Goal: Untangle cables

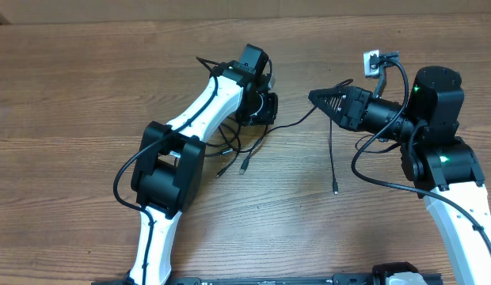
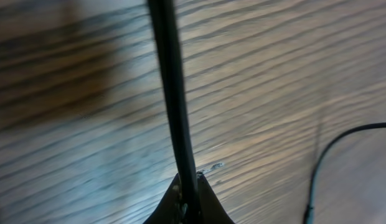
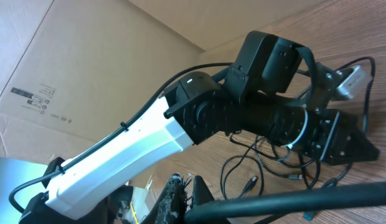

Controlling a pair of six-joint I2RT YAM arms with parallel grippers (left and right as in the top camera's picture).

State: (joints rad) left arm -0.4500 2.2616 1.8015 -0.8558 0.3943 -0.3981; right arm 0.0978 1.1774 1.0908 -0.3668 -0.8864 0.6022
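We see the thin black flexible cables [image 1: 255, 147] bunched in loose loops near the middle of the brown wood-grain tabletop [image 1: 71, 95], somewhat nearer its far edge than its near one. Our left gripper [image 1: 260, 111] points down into the bunch, its jaws closed on one strand. Our right gripper [image 1: 314, 96], nearer the right edge, has its jaws clamped on another strand; one length stretches back to the bunch, another trails toward the near edge and ends in a small plug [image 1: 336, 191].
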